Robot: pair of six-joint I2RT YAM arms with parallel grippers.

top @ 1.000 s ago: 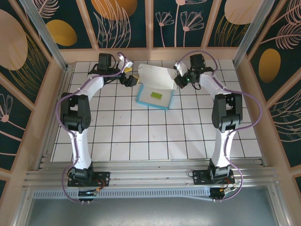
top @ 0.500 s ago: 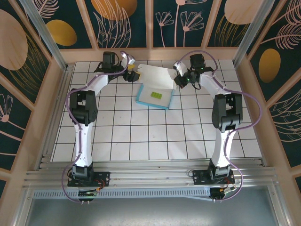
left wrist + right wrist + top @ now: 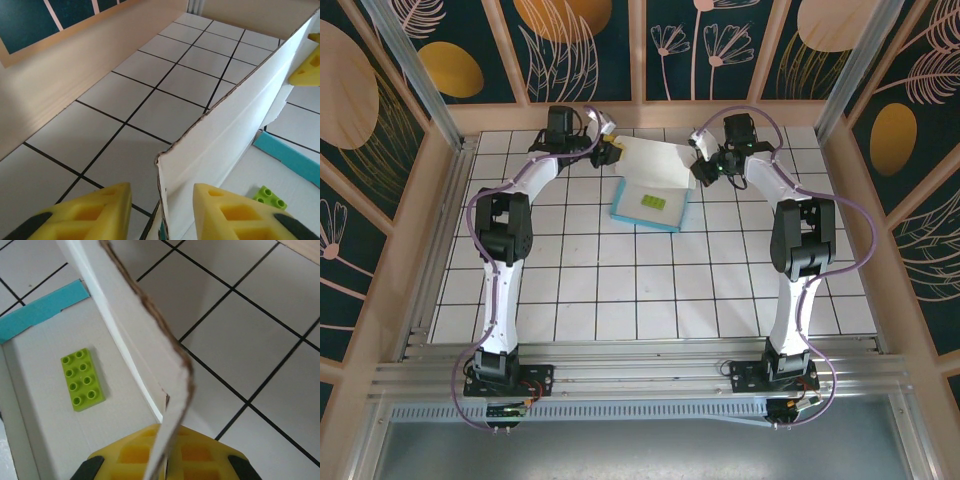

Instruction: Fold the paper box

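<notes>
The paper box (image 3: 650, 208) lies on the tiles at the back, teal at its rim and white inside, with a green brick (image 3: 653, 203) on its floor. Its white rear flap (image 3: 655, 160) stands raised. My left gripper (image 3: 610, 152) sits at the flap's left end. In the left wrist view the flap's corner (image 3: 172, 170) stands between the yellow fingers (image 3: 85, 215), with a gap on both sides, so the left gripper (image 3: 162, 205) is open. My right gripper (image 3: 703, 170) holds the flap's right end. In the right wrist view the right gripper (image 3: 167, 450) is shut on the card edge (image 3: 175, 365).
The wooden back wall (image 3: 75, 60) runs close behind my left gripper. The green brick (image 3: 82, 377) lies on the box's white floor beside the teal rim (image 3: 40, 310). White tiles (image 3: 650, 290) stretch toward the arm bases.
My left gripper has swung back and to the right, up to the flap's left corner, and its jaws have narrowed around it. The right arm and the box have not moved.
</notes>
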